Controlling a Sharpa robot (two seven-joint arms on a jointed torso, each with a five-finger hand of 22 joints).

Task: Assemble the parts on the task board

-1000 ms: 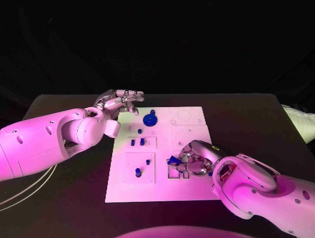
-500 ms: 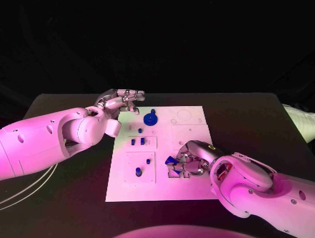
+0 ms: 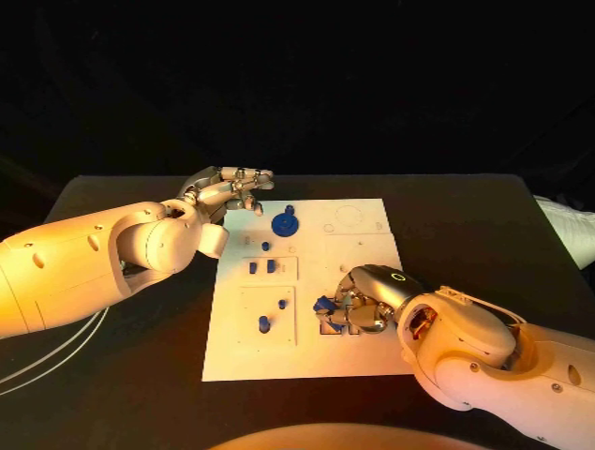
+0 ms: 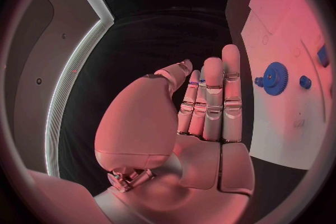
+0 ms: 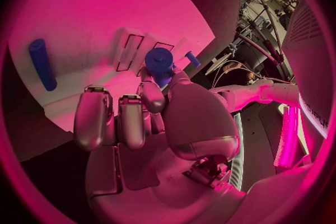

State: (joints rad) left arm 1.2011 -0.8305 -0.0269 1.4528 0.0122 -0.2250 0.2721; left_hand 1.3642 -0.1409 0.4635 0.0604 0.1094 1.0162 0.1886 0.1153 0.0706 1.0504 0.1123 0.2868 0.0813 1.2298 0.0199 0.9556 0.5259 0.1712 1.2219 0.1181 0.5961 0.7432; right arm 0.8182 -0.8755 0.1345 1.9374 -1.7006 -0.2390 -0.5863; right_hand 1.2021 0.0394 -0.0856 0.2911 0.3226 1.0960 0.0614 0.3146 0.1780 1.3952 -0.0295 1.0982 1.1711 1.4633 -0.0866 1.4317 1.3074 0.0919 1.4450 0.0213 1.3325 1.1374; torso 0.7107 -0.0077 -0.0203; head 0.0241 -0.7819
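The white task board (image 3: pixel 364 361) lies in the middle of the black surface (image 3: pixel 486 216), and the right robot hand (image 3: pixel 355 305) is down on its near-right part, beside the rectangular slots cut there. In the right wrist view this robot hand (image 5: pixel 150 123) pinches a small blue round part (image 5: pixel 159 60) between its thumb and a finger, right over the board next to the dark slots, while its other fingers (image 5: pixel 94 117) curl downward; from the head view the same blue piece (image 3: pixel 327 305) shows at the left edge of the hand. The left robot hand (image 3: pixel 230 192) hangs at the board's far-left corner, holding nothing — its fingers (image 4: pixel 213 95) lie straight and close together, palm open, as the left wrist view shows. Just beside it on the board sits a blue gear (image 3: pixel 285 225), seen also from the left wrist (image 4: pixel 275 77) with a small blue peg (image 4: pixel 306 82) near it. Further small blue pegs (image 3: pixel 262 266) stand in the left column of the board, and a blue rod (image 5: pixel 42 64) stands upright on the board, well apart from the right hand.
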